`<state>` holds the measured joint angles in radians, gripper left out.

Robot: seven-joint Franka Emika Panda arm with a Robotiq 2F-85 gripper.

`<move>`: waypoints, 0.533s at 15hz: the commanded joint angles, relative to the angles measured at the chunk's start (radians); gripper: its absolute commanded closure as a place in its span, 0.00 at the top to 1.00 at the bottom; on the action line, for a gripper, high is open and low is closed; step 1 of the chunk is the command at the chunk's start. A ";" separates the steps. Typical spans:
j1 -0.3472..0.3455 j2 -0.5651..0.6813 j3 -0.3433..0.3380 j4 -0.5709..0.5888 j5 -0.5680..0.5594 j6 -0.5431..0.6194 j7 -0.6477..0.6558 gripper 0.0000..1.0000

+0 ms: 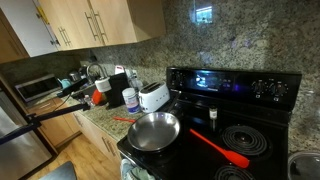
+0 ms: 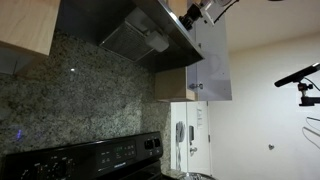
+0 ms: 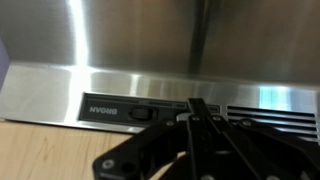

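Gripper [image 3: 195, 106] is seen with fingers drawn together to a point, nothing held. Just ahead of the tips, the black switch panel [image 3: 120, 110] of the range hood [image 3: 120, 40] is found; contact cannot be told. Its label [image 3: 103, 108] is read, inverted, as "BROAN". Brushed steel is noted beyond.

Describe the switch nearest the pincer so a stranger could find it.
Above the black stove hangs the steel range hood. On its dark control strip, in the wrist view, sits a small black switch, between the white brand lettering and the vent slots.
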<state>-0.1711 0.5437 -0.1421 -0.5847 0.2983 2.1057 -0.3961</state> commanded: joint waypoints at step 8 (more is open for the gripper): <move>0.025 0.029 -0.008 0.024 -0.014 0.054 0.037 0.02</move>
<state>-0.1611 0.5545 -0.1422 -0.5847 0.2975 2.1266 -0.3861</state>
